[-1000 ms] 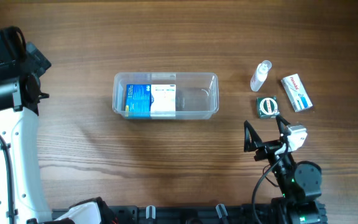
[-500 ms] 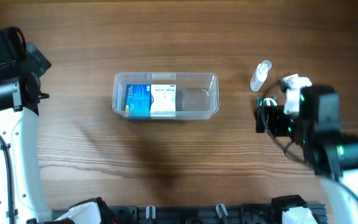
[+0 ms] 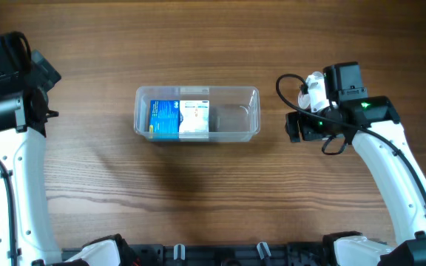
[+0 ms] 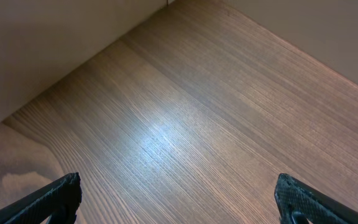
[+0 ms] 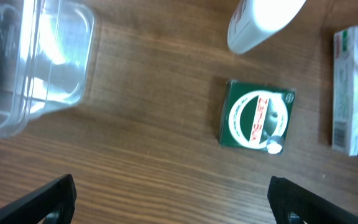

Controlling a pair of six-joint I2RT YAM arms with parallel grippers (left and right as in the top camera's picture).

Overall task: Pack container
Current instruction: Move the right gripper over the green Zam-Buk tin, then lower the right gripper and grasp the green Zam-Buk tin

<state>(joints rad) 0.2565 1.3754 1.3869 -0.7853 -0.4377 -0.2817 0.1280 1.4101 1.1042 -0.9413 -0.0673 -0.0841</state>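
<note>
The clear container (image 3: 235,118) lies in the middle of the table with a blue and white box (image 3: 180,118) in its left half. Its right end also shows in the right wrist view (image 5: 39,68). My right gripper (image 5: 173,199) is open and empty. It hovers just right of the container, above a green square box (image 5: 257,121), a white spray bottle (image 5: 260,22) and a white box (image 5: 356,93). My left gripper (image 4: 179,199) is open and empty over bare wood at the far left.
The right arm (image 3: 346,111) covers the small items in the overhead view. The left arm (image 3: 9,89) stands along the left table edge. A wall meets the table edge in the left wrist view (image 4: 55,43).
My right arm has swung from the table's front edge up and leftward, and is now over the small items beside the container. The left arm has not moved.
</note>
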